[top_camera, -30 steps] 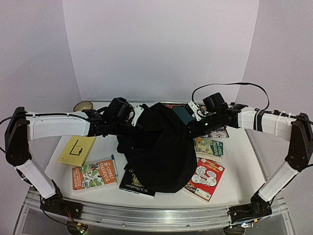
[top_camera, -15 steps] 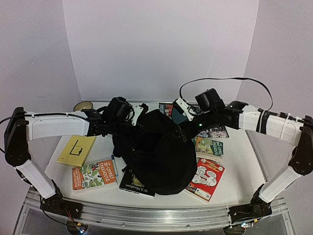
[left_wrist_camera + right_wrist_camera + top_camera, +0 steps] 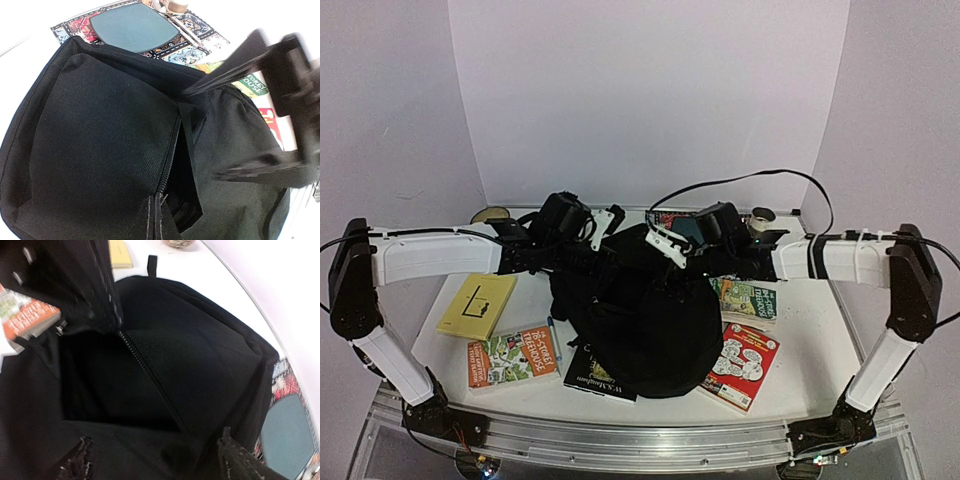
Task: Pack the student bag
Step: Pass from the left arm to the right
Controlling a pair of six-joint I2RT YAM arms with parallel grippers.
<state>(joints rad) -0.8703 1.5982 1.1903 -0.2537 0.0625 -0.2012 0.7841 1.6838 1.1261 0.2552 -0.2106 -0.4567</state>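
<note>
student bag (image 3: 650, 320) lies centred on the table (image 3: 535, 300) among books (image 3: 513, 357). left gripper (image 3: 607, 222) is clamped on its zipper edge; hold that high, taut. right gripper (image 3: 155, 455), fingers apart and empty, hangs over the mouth.

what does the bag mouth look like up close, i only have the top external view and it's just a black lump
observer: the right wrist view shows the student bag unzipped. The zipper runs along the lip of a wide, dark main compartment, and it's too dark to see what's inside.
operator: is the right tool holding anything
observer: no, the right tool is open. Its fingertips are wide apart at the mouth with nothing between them.
</note>
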